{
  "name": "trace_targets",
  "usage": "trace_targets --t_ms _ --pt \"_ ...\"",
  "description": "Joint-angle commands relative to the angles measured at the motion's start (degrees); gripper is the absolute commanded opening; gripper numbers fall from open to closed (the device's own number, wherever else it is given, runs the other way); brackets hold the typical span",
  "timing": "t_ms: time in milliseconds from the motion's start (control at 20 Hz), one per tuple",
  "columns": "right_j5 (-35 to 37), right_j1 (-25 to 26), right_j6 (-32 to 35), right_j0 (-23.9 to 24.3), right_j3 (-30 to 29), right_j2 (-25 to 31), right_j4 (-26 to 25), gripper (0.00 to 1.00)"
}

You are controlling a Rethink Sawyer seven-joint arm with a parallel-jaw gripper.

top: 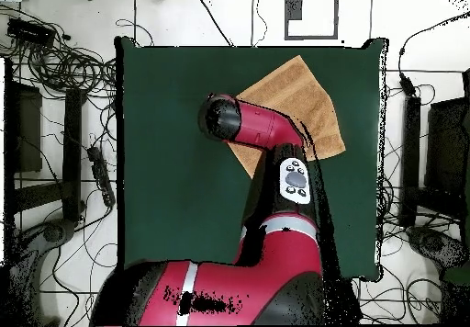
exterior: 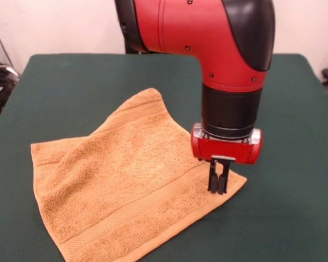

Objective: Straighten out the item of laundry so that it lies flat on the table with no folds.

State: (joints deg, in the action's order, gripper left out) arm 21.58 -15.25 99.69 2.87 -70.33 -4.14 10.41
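My gripper [exterior: 218, 188] is shut just above my left-hand corner of the towel [exterior: 126, 185], which lies mid-table [exterior: 295, 207] with a raised fold behind; soft, light, limp terry, so best gripped at corners.

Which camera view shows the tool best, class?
The front view: the tool hangs unobstructed with its tips together at the towel corner. In the overhead view, the arm hides it entirely.
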Motion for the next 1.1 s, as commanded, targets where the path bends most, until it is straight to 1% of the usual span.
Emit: trace_targets --t_ms 50,550,600,850,1100 --pt "-1.49 -1.26 15.33 -1.64 -2.79 1.26 3.60 0.00" --pt "-0.57 -1.09 13.75 -1.39 -2.01 1.75 4.04 0.00" --pt "-0.55 -1.05 13.58 -1.24 -1.95 1.94 4.04 1.00" --pt "-1.28 -0.90 12.29 -0.23 -2.26 3.33 3.66 1.00" --pt "-0.05 -0.70 11.68 0.07 -1.63 3.45 3.63 1.00"
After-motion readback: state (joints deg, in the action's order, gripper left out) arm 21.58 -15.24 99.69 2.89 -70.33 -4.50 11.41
